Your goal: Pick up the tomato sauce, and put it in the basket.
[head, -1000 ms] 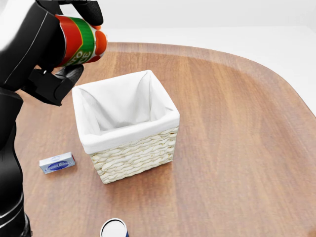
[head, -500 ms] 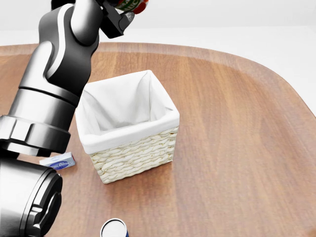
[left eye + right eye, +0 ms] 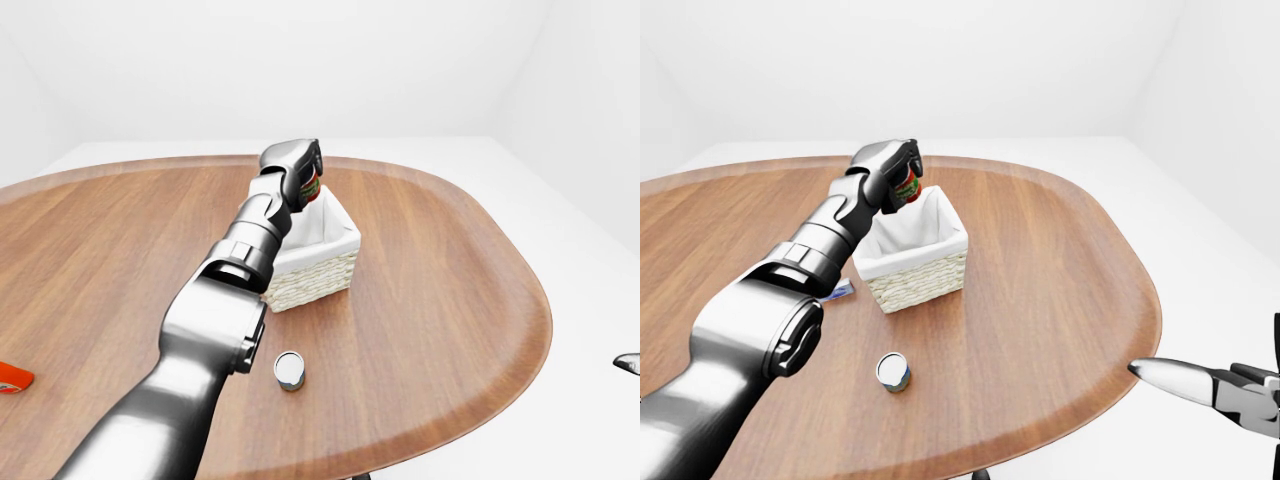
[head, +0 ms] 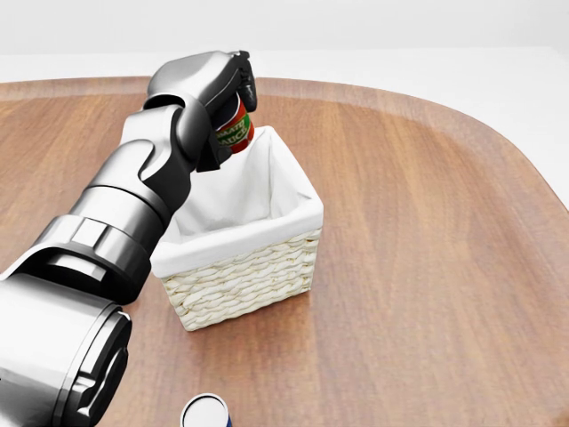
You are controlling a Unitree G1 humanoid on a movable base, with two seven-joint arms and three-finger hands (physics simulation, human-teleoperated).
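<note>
The tomato sauce can, red with a green label, hangs in my left hand, whose fingers are shut round its top. It is just above the upper edge of the wicker basket, over the white cloth lining near the top-right corner of the opening. My left arm runs from the head view's bottom left up to the basket and hides the basket's left side. At the right-eye view's lower right edge, my right hand shows curved black and white parts off the table, holding nothing.
A small round tin with a white top stands on the wooden table below the basket. A blue and white box peeks out beside my arm. An orange-red object lies at the left-eye view's left edge.
My left arm swung the can from the head view's top left, up past the top edge, then down over the basket's upper rim. The basket and tin stayed put.
</note>
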